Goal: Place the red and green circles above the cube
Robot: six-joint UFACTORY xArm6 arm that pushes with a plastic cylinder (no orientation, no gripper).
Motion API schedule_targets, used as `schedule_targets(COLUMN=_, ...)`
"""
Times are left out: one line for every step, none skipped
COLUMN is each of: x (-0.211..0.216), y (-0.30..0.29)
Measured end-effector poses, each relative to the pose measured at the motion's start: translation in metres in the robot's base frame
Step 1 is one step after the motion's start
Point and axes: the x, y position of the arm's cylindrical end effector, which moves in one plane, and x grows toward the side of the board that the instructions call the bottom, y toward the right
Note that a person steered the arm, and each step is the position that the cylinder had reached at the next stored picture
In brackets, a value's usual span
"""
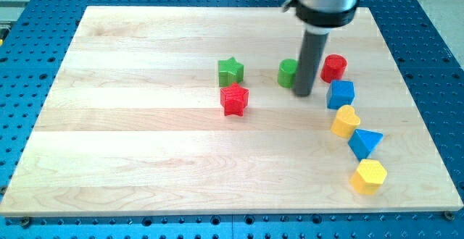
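Observation:
The green circle (288, 73) lies right of the board's middle, just left of my rod. My tip (303, 93) rests on the board touching or nearly touching the green circle's right side. The red circle (334, 68) lies to the right of the rod, a small gap away. The blue cube (341, 94) sits just below the red circle and right of my tip. The rod hides part of the green circle's right edge.
A green star (230, 72) and a red star (234, 99) sit left of the green circle. Below the cube lie a yellow heart-like block (345, 121), a blue triangle (365, 143) and a yellow hexagon (369, 176). The wooden board (145, 137) lies on a blue perforated table.

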Motion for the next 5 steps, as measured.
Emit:
schedule_targets(x=-0.028, y=0.009)
schedule_targets(x=0.034, y=-0.014)
schedule_targets(x=0.046, y=-0.037)
schedule_targets(x=0.001, y=-0.043)
schedule_targets(x=-0.010, y=-0.043)
